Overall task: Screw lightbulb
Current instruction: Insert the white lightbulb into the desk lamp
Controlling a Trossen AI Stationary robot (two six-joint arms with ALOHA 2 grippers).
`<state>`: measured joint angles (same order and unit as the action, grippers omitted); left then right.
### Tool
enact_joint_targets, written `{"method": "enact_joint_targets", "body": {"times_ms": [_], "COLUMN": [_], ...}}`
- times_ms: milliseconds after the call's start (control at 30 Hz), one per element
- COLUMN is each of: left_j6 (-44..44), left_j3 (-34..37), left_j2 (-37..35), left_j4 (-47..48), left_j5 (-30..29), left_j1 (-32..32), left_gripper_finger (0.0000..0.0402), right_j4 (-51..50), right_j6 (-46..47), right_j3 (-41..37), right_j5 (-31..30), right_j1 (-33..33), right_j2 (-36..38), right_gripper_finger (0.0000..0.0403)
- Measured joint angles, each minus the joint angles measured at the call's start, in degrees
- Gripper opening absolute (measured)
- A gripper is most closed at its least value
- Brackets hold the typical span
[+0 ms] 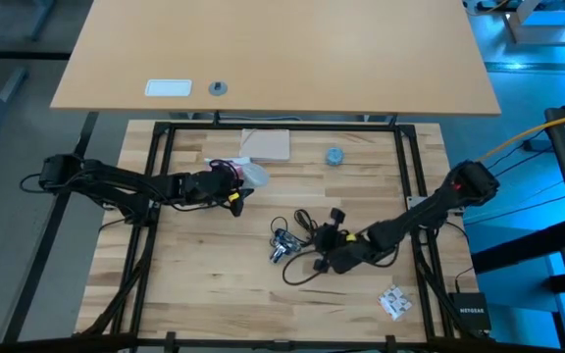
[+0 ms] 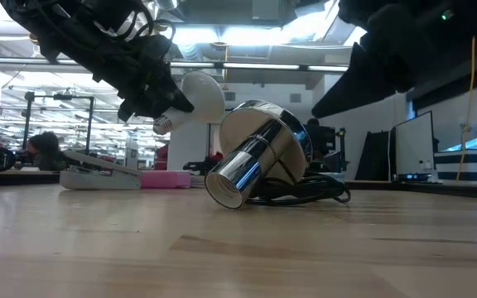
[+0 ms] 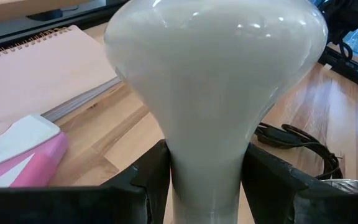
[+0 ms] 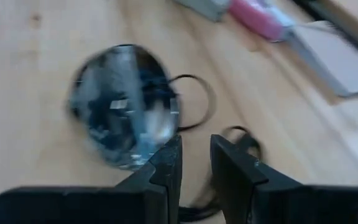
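Observation:
The white frosted lightbulb (image 3: 216, 74) is held in my left gripper (image 1: 238, 186) above the table's middle left. In the low view its globe (image 2: 201, 95) is up in the air and its grey screw base (image 2: 162, 124) points down-left. The round silvery socket (image 1: 282, 245) lies on its side on the wood (image 2: 255, 161), with its black cord (image 1: 307, 227) coiled beside it. My right gripper (image 4: 194, 168) hovers just right of the socket (image 4: 123, 106), its fingers a narrow gap apart. It does not touch the cord. My left gripper pinches the bulb's tapering neck (image 3: 204, 168) between its two fingers (image 3: 151, 177), one on each side. The fingers come roughly level from the table's left and lie across the bulb, with the globe ahead of the fingertips. The bulb is lifted clear of the table and slightly tilted.
A spiral notebook (image 1: 266, 144) and a pink-and-white object (image 1: 222, 167) lie at the far side behind the left gripper. A blue-grey cap (image 1: 334, 156) sits far right of centre. A white packet (image 1: 395, 302) lies near right. Black frame rails (image 1: 160, 186) border the wood.

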<state>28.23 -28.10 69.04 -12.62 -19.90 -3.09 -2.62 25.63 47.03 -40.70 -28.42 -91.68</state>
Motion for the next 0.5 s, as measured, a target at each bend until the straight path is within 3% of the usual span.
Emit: {"method": "enact_joint_targets", "body": {"times_ms": [200,500], "left_j6": [0.03,0.26], "left_j3": [0.0,0.0], "left_j2": [0.0,0.0], "left_j4": [0.0,0.0], "left_j5": [0.0,0.0], "left_j1": [0.0,0.0], "left_gripper_finger": [0.0155,0.0155], "right_j4": [5.75,5.84], "right_j6": [-4.72,-7.46], "right_j3": [0.0,0.02], "right_j5": [6.62,4.28], "right_j1": [-0.04,-0.02], "right_j2": [-1.26,-1.26], "right_gripper_finger": [0.0088,0.0088]}}
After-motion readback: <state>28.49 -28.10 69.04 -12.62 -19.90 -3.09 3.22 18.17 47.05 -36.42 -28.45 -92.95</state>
